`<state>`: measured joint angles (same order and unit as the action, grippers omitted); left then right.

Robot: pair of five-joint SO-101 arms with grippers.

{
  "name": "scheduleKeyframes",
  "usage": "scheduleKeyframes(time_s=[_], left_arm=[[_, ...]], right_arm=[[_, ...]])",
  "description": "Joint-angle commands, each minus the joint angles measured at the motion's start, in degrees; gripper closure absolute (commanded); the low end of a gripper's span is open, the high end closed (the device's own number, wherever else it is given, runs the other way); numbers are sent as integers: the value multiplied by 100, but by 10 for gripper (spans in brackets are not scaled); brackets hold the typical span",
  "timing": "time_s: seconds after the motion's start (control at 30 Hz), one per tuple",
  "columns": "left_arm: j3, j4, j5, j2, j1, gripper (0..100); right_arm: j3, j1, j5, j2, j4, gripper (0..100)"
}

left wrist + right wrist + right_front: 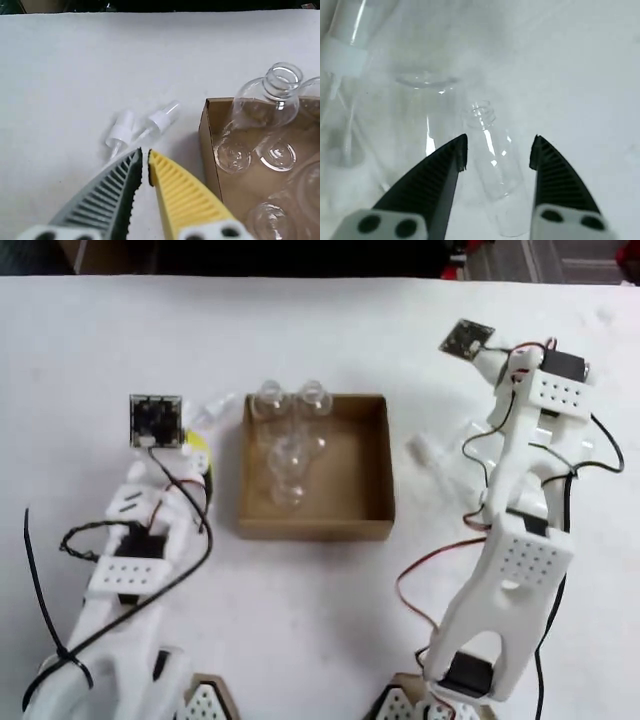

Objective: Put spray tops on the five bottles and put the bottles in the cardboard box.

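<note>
**Uncapped bottle and right gripper.** A small clear bottle (495, 165) lies on its side on the white table (300, 330), to the right of the cardboard box (315, 530), with its threaded neck bare. The right gripper (498, 145) is spread wide, one black jaw on each side of the bottle body. Whether either jaw touches it cannot be told. The bottle looks light, thin-walled and smooth, so it is likely to roll or squirt out under a hard pinch. The straight mid-body, gripped across its width, seems the safest hold and leaves the neck free for a top. One spray top (425, 450) lies near this gripper. Two more spray tops (162, 120) lie just beside the box's left wall. The left gripper (145, 156) points at them, its grey and yellow jaws drawn almost together and holding nothing. The boxed bottles (288, 455) also have open necks.
</note>
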<state>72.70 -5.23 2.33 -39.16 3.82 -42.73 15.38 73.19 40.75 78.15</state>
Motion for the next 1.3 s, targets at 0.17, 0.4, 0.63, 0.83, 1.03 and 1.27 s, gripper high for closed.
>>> scheduleKeyframes(time_s=[0.17,0.4,0.63,0.83,1.03,1.27], left_arm=[[-18,185,-79,13,-92,976],[-18,185,-79,13,-92,976],[-18,185,-79,13,-92,976],[-26,185,-79,13,-92,976],[-26,185,-79,13,-92,976],[-26,185,-79,13,-92,976]], right_arm=[[-932,189,325,567,514,815],[-1407,180,316,1200,541,814],[-1609,-40,316,1446,699,814],[-1609,-127,325,1473,734,817],[-1609,-136,316,1473,708,819],[-1679,-127,343,1859,567,884]])
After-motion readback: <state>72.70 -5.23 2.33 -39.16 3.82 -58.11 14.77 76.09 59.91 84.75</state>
